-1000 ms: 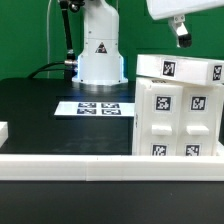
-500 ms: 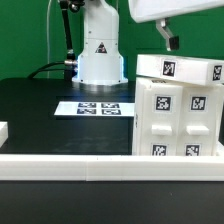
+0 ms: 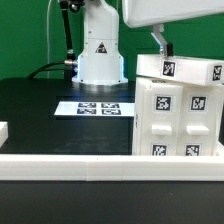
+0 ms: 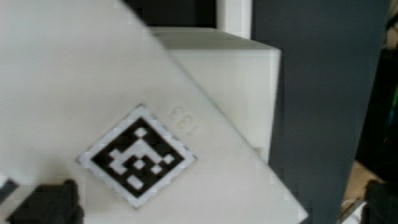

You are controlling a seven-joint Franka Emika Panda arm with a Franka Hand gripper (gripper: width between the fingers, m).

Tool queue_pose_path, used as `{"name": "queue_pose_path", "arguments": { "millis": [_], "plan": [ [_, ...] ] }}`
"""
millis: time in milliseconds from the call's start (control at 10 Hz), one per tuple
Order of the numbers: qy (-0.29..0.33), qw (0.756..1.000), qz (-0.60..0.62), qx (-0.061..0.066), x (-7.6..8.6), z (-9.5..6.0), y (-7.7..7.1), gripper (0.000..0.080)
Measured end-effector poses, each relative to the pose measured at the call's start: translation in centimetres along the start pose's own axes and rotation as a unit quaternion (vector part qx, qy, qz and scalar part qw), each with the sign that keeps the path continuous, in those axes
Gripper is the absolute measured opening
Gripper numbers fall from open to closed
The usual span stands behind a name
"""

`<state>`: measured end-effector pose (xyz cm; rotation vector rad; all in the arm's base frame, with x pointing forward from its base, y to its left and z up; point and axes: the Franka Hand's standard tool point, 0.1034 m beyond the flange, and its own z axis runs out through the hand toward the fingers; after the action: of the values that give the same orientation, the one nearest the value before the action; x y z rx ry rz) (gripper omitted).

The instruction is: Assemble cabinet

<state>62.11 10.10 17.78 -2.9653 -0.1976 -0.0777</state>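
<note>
end effector (image 3: 161,45) just above cabinet (image 3: 178,110) top panel's left end; open/closed state unclear.

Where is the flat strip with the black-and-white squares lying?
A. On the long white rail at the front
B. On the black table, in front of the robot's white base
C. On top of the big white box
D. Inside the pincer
B: in the exterior view the marker board lies flat on the black table, just in front of the robot's white base, apart from the cabinet.
</note>
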Motion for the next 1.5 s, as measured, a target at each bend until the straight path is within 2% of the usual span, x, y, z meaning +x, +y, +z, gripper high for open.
{"name": "queue_pose_path", "arguments": {
  "millis": [200, 300, 700, 1000, 1500],
  "plan": [
    [0.012, 0.998, -0.069, -0.006, 0.0, 0.2, 0.2, 0.0797],
    [0.018, 0.993, -0.119, -0.014, -0.1, 0.3, 0.3, 0.0797],
    [0.024, 0.959, -0.282, -0.029, -0.1, 0.4, 1.4, 0.0797],
    [0.026, 0.96, -0.277, -0.031, 0.0, 0.4, 1.8, 0.0797],
    [0.018, 0.977, -0.211, -0.026, -0.5, 0.4, 3.6, 0.0797]
  ]
}}
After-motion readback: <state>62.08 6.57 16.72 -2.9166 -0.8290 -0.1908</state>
